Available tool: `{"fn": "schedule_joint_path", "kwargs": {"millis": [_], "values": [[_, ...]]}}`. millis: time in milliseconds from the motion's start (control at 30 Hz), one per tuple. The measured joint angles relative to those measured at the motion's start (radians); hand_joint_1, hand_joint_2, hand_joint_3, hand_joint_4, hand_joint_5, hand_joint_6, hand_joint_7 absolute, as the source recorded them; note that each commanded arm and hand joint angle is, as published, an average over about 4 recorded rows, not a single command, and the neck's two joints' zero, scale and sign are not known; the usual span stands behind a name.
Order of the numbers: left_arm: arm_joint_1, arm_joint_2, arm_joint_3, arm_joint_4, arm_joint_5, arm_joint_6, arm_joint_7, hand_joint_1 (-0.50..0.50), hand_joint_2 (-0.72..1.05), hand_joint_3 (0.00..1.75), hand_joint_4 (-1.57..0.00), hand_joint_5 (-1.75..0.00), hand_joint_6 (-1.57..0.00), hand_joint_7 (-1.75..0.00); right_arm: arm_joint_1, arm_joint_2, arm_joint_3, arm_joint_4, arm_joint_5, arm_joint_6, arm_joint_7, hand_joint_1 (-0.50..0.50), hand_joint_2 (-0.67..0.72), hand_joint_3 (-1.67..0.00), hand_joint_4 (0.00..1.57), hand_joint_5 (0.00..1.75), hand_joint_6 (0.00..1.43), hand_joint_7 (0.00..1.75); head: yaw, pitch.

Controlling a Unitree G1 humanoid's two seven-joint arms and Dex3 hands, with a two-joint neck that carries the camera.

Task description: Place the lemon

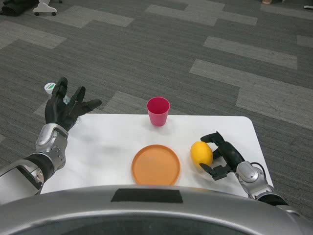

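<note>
A yellow lemon [201, 153] sits low over the white table [102, 147], just right of the orange plate [156, 164]. My right hand [224, 155] reaches in from the right and grips it, with fingers curled over the lemon's far side and the thumb under its near side. Whether the lemon touches the table I cannot tell. The plate is empty. My left hand [67, 106] hovers at the table's far left corner, fingers spread, holding nothing.
A pink cup [158, 110] stands upright near the table's far edge, behind the plate. A clear bottle with a white and green top stands at the table's far left corner, behind my left hand. Grey carpet surrounds the table.
</note>
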Motion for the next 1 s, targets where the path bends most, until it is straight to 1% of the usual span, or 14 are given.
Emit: {"fn": "schedule_joint_path", "kwargs": {"millis": [67, 100, 200, 233, 300, 333, 367, 433, 500, 533, 600, 867, 933, 1000], "values": [[0.0, 0.0, 0.0, 0.0, 0.0, 0.0, 0.0, 0.5, 1.05, 0.09, -0.04, 0.0, 0.0, 0.0, -0.002, 0.0, -0.008, 0.007, -0.002, -0.003, 0.004, -0.35, -0.54, -1.29, 0.0, 1.5, 0.0, 1.19, 0.0, 0.0], [0.0, 0.0, 0.0, 0.0, 0.0, 0.0, 0.0, 0.5, 1.05, 0.09, -0.04, 0.0, 0.0, 0.0, -0.002, 0.0, -0.013, 0.011, -0.002, -0.005, 0.005, -0.34, -0.54, -1.23, 0.0, 1.48, 0.0, 1.1, 0.0, 0.0], [0.0, 0.0, 0.0, 0.0, 0.0, 0.0, 0.0, 0.5, 1.05, 0.09, -0.04, 0.0, 0.0, 0.0, -0.008, 0.0, -0.025, 0.032, -0.002, -0.012, 0.009, -0.3, -0.49, -1.01, 0.0, 1.45, 0.0, 0.49, -0.001, 0.0], [0.0, 0.0, 0.0, 0.0, 0.0, 0.0, 0.0, 0.5, 1.05, 0.09, -0.04, 0.0, 0.0, 0.0, -0.01, 0.0, -0.03, 0.041, -0.002, -0.015, 0.01, -0.27, -0.45, -0.87, 0.0, 1.43, 0.0, 0.28, -0.001, -0.001], [0.0, 0.0, 0.0, 0.0, 0.0, 0.0, 0.0, 0.5, 1.05, 0.09, -0.04, 0.0, 0.0, 0.0, -0.014, 0.001, -0.043, 0.054, -0.002, -0.017, 0.014, -0.22, -0.35, -0.67, 0.0, 1.38, 0.0, 0.1, -0.002, -0.002], [0.0, 0.0, 0.0, 0.0, 0.0, 0.0, 0.0, 0.5, 1.05, 0.09, -0.04, 0.0, 0.0, 0.0, -0.015, 0.002, -0.054, 0.058, -0.002, -0.018, 0.017, -0.19, -0.24, -0.52, 0.0, 1.36, 0.0, 0.07, -0.002, -0.002], [0.0, 0.0, 0.0, 0.0, 0.0, 0.0, 0.0, 0.5, 1.05, 0.09, -0.04, 0.0, 0.0, 0.0, -0.016, 0.002, -0.065, 0.062, -0.002, -0.018, 0.018, -0.18, -0.16, -0.44, 0.0, 1.36, 0.0, 0.07, -0.002, -0.002], [0.0, 0.0, 0.0, 0.0, 0.0, 0.0, 0.0, 0.5, 1.05, 0.09, -0.04, 0.0, 0.0, 0.0, -0.016, 0.002, -0.083, 0.065, -0.001, -0.017, 0.02, -0.14, 0.12, -0.22, 0.0, 1.31, 0.0, 0.03, -0.002, -0.002], [0.0, 0.0, 0.0, 0.0, 0.0, 0.0, 0.0, 0.5, 1.05, 0.09, -0.04, 0.0, 0.0, 0.0, -0.016, 0.003, -0.093, 0.069, 0.0, -0.018, 0.023, -0.08, 0.34, -0.1, 0.0, 1.26, 0.0, 0.0, -0.002, -0.002], [0.0, 0.0, 0.0, 0.0, 0.0, 0.0, 0.0, 0.5, 1.05, 0.09, -0.04, 0.0, 0.0, 0.0, -0.017, 0.003, -0.097, 0.073, 0.001, -0.018, 0.025, -0.06, 0.41, -0.08, 0.0, 1.26, 0.0, 0.0, -0.002, -0.002], [0.0, 0.0, 0.0, 0.0, 0.0, 0.0, 0.0, 0.5, 1.05, 0.09, -0.04, 0.0, 0.0, 0.0, -0.021, 0.004, -0.104, 0.082, 0.003, -0.019, 0.03, -0.04, 0.47, -0.08, 0.0, 1.21, 0.0, 0.0, -0.002, -0.002], [0.0, 0.0, 0.0, 0.0, 0.0, 0.0, 0.0, 0.5, 1.05, 0.09, -0.04, 0.0, 0.0, 0.0, -0.024, 0.008, -0.119, 0.089, 0.005, -0.019, 0.039, -0.04, 0.47, -0.08, 0.0, 1.09, 0.0, 0.0, 0.001, -0.003], [0.0, 0.0, 0.0, 0.0, 0.0, 0.0, 0.0, 0.5, 1.05, 0.09, -0.04, 0.0, 0.0, 0.0, -0.024, 0.012, -0.138, 0.09, 0.005, -0.02, 0.04, -0.04, 0.47, -0.08, 0.0, 1.07, 0.0, 0.0, 0.001, -0.003], [0.0, 0.0, 0.0, 0.0, 0.0, 0.0, 0.0, 0.5, 1.05, 0.09, -0.05, 0.0, 0.0, 0.0, -0.023, 0.022, -0.183, 0.095, 0.004, -0.026, 0.042, -0.04, 0.42, -0.08, 0.0, 1.07, 0.0, 0.0, -0.001, -0.003]]}}
